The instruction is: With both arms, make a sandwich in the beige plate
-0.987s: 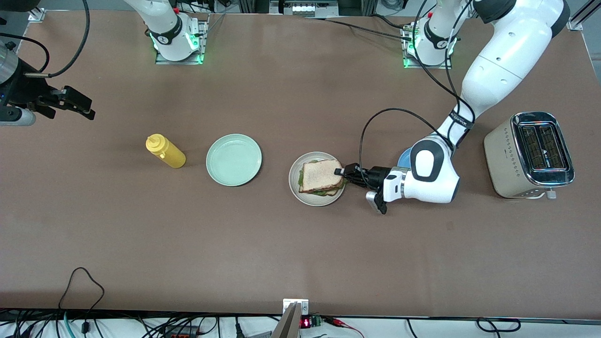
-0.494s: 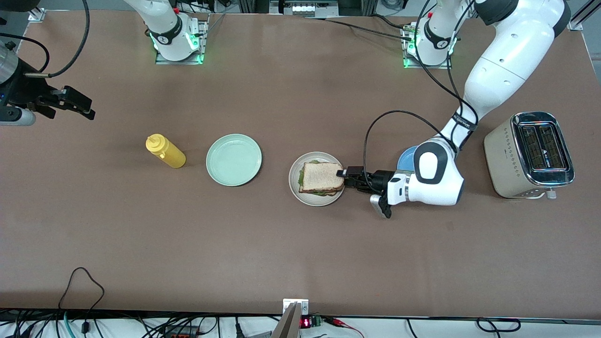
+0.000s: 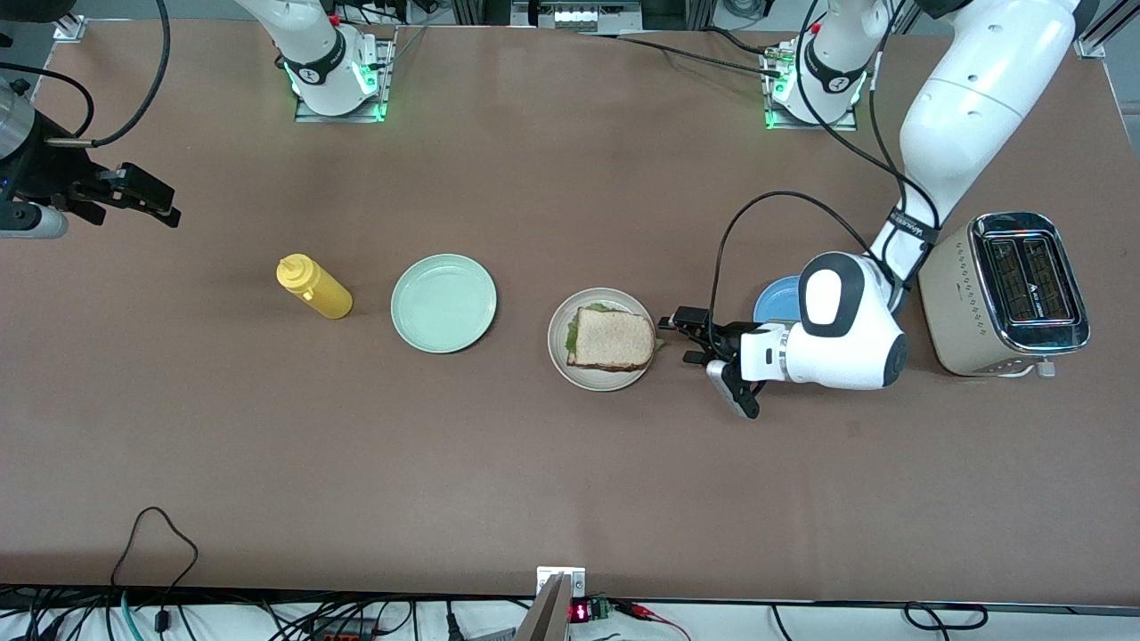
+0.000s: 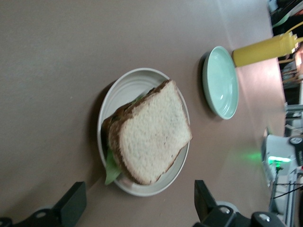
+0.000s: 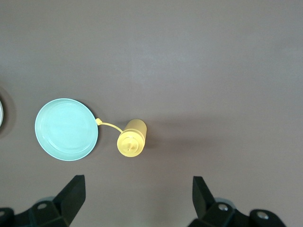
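Observation:
The sandwich (image 3: pixel 611 339) lies on the beige plate (image 3: pixel 588 381): a toast slice on top, green lettuce showing at the edge, and a second slice under it. My left gripper (image 3: pixel 684 336) is open, low over the table just beside the plate toward the left arm's end, touching nothing. In the left wrist view the sandwich (image 4: pixel 151 137) and the plate (image 4: pixel 124 89) lie ahead of the open left gripper (image 4: pixel 138 208). My right gripper (image 3: pixel 167 205) waits open and empty over the right arm's end of the table; in its own view the right gripper (image 5: pixel 137 201) holds nothing.
A mint-green plate (image 3: pixel 443 303) and a yellow squeeze bottle (image 3: pixel 316 287) stand beside the beige plate toward the right arm's end. A blue plate (image 3: pixel 771 298) is partly hidden by the left arm. A toaster (image 3: pixel 1002 294) stands at the left arm's end.
My left gripper let go of the top slice, opened and drew back from the plate toward the left arm's end. The slice now lies flat on the sandwich. The right arm has not moved.

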You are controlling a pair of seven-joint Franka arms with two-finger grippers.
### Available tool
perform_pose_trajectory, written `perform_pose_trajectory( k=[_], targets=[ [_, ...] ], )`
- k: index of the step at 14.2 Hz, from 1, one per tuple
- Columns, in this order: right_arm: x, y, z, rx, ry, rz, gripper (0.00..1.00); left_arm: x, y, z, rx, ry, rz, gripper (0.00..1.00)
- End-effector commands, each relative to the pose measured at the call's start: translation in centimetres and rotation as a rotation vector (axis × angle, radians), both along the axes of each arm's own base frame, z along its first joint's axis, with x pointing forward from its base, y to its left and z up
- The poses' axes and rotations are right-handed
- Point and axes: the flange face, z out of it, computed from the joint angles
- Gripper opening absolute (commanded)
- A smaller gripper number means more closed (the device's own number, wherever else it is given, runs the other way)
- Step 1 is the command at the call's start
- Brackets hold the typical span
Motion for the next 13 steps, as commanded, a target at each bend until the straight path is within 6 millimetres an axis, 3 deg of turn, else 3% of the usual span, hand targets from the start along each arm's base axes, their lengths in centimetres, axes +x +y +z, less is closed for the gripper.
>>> perform_pose_trajectory(
  k=[1,9,10,13],
  targets=[
    [-0.3,-0.2,0.6,0.017,0.001,-0.002,1.00,-0.6,0.7,3.8,0.146,-0.006,-0.048,1.00],
    [-0.3,-0.2,0.7,0.016,0.001,0.001,1.00,0.3,6.2,14.9,0.587,0.038,-0.081,1.00],
    [-0.3,-0.1,0.7,0.015,0.001,0.003,1.00,0.3,7.1,15.9,0.629,0.036,-0.066,1.00],
    [-0.3,-0.1,0.7,0.014,0.001,0.004,1.00,-1.2,9.5,21.4,0.755,0.039,0.017,1.00]
  ],
)
